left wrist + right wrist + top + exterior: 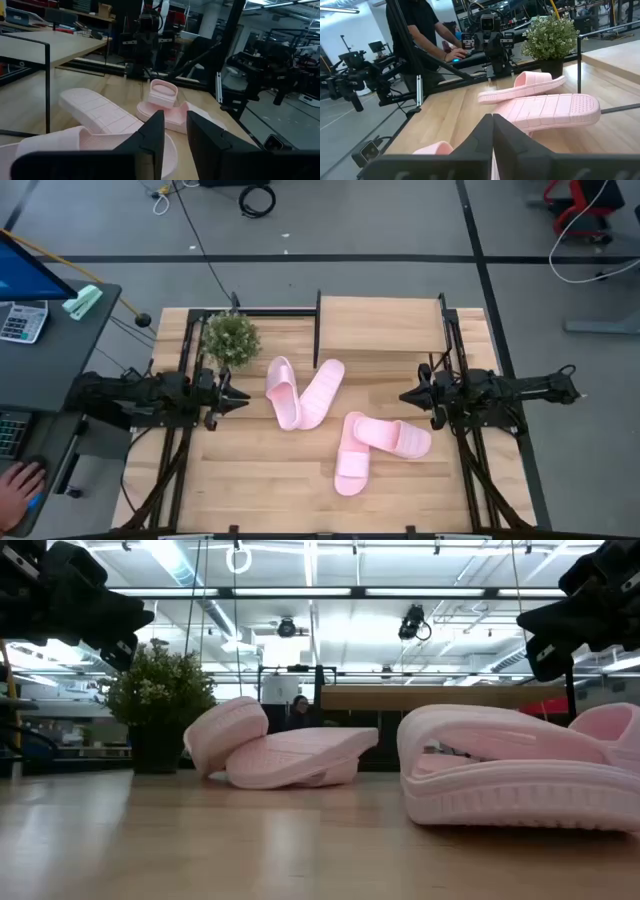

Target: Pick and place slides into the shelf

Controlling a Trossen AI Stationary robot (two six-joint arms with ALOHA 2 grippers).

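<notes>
Slides: none is shelved yet. Nearest the table's front edge lies a crossed pair point(375, 445), then a second pair point(303, 390) mid-table; the shelf point(380, 325) at the back edge stands bare. The left gripper point(240, 397) hovers slightly open, the right gripper point(408, 395) closed; both are empty.

Right tool point(492, 131) sitting fully closed over the bench point(447, 112); two slides point(547, 111) lying crossed just beyond it, beside the potted plant point(551, 41); person point(417, 27) standing behind.
</notes>
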